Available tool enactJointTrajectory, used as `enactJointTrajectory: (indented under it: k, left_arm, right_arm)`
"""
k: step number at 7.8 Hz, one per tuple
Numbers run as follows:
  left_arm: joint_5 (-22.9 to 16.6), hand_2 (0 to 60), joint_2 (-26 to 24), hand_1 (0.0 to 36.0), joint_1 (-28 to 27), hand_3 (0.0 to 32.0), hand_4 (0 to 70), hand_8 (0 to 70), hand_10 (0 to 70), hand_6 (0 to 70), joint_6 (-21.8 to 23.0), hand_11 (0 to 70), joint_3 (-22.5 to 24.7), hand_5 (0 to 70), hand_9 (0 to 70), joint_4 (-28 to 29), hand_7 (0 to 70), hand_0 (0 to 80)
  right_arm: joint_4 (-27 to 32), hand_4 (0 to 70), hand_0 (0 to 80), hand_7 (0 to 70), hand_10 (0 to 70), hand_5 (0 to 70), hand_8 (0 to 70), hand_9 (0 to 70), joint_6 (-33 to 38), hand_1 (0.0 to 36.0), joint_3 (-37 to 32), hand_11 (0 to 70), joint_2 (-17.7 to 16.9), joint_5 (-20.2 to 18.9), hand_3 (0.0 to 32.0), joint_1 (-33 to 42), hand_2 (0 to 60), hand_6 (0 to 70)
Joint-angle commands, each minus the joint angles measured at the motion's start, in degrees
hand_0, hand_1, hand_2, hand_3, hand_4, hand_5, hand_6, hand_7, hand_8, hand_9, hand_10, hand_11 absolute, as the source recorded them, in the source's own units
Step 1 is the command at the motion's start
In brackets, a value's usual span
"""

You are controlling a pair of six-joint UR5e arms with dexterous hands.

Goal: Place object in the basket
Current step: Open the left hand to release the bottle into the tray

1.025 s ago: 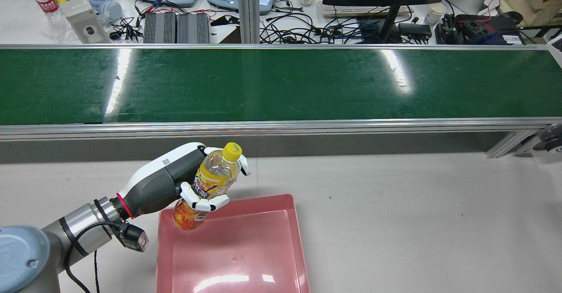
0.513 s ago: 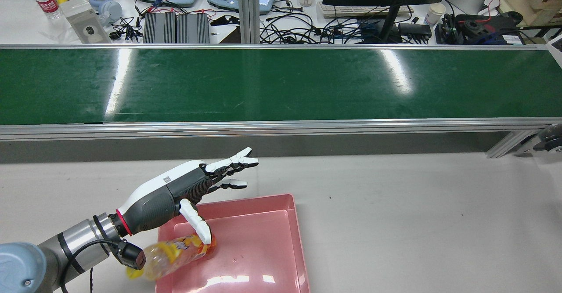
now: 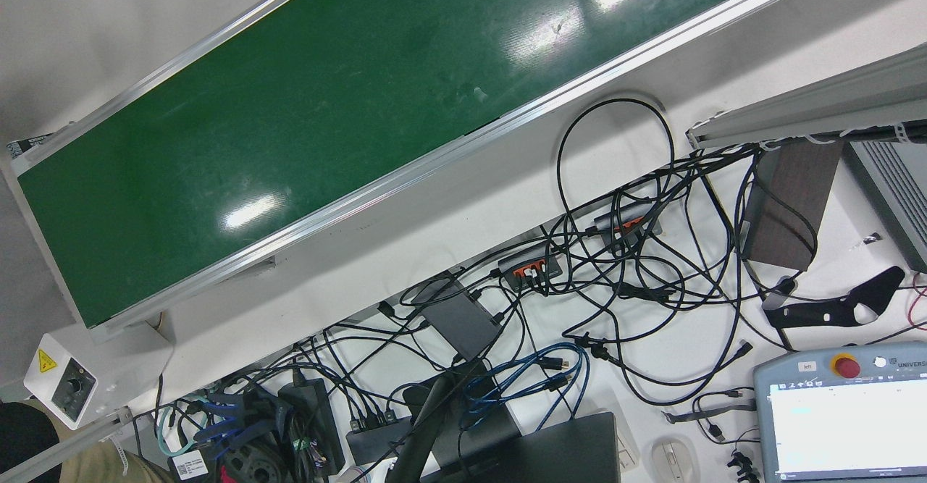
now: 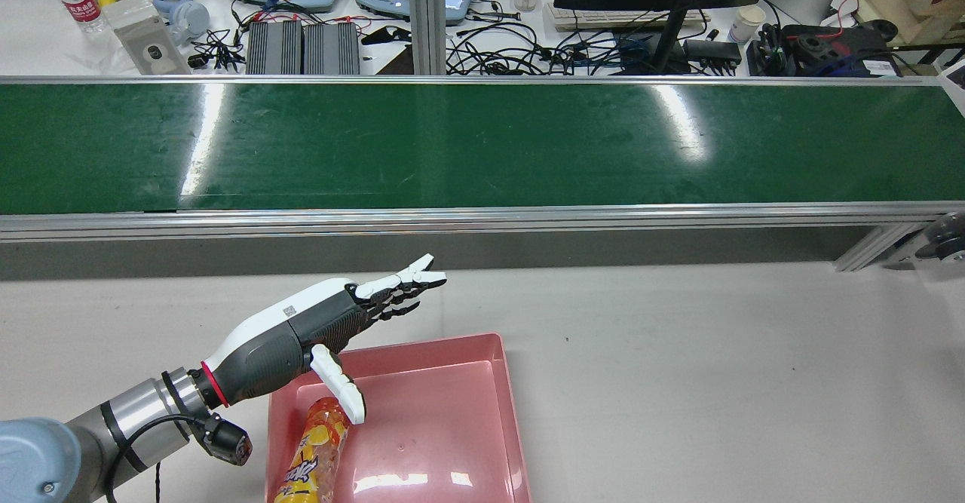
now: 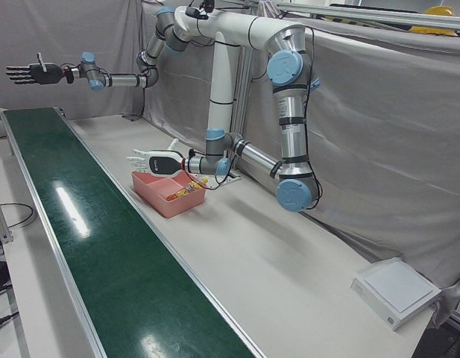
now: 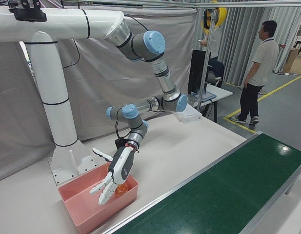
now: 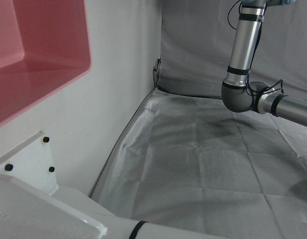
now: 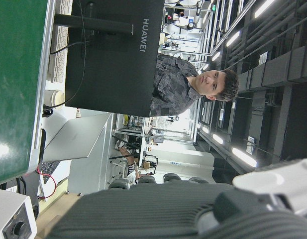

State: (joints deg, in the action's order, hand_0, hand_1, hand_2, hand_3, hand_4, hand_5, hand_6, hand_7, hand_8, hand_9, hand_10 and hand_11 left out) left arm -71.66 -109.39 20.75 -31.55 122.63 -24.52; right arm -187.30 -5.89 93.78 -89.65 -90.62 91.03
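Your left hand [image 4: 332, 326] hangs over the far left corner of the pink basket [image 4: 482, 412], fingers [image 4: 411, 271] stretched out flat and spread toward the conveyor belt [image 4: 482, 145], holding nothing. The thumb points down into the basket, just above the bottle [image 4: 317, 454]. The bottle lies on its side on the basket floor along the left wall, its lower end cut off by the bottom edge of the rear view.

The rest of the basket floor to the right of the bottle is bare. The grey surface [image 4: 716, 375] around the basket is open to the right and toward the belt, and the fingertips stop short of the belt's near rail [image 4: 528, 220]. The belt itself carries nothing.

Your right hand [image 5: 24, 72] is raised high over the far end of the belt in the left-front view, well apart from the basket [image 5: 159, 195], fingers extended and spread, empty.

In the right-front view a person [image 6: 255, 78] stands beyond the belt's far end, away from both arms.
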Motion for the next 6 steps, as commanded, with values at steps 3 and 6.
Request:
enactJointTrajectory:
  k: [3, 6]
  left_arm:
    - [-0.6, 0.0, 0.0, 3.4, 0.5, 0.0, 14.8, 9.0, 9.4, 4.0, 0.4, 14.9, 0.1, 21.3, 10.5, -1.0, 2.6, 56.4]
    - [-4.2, 0.0, 0.0, 2.2, 3.4, 0.0, 14.8, 11.3, 11.7, 5.7, 2.3, 18.1, 0.8, 32.7, 13.6, -3.3, 4.5, 55.2]
  right_arm:
    - [0.0, 0.0, 0.0, 0.0, 0.0, 0.0, 0.0, 0.0, 0.0, 0.0, 0.0, 0.0, 0.0, 0.0, 0.0, -0.1, 0.0, 0.0]
    - [0.0, 0.0, 0.0, 0.0, 0.0, 0.0, 0.0, 0.0, 0.0, 0.0, 0.0, 0.0, 0.0, 0.0, 0.0, 0.0, 0.0, 0.0]
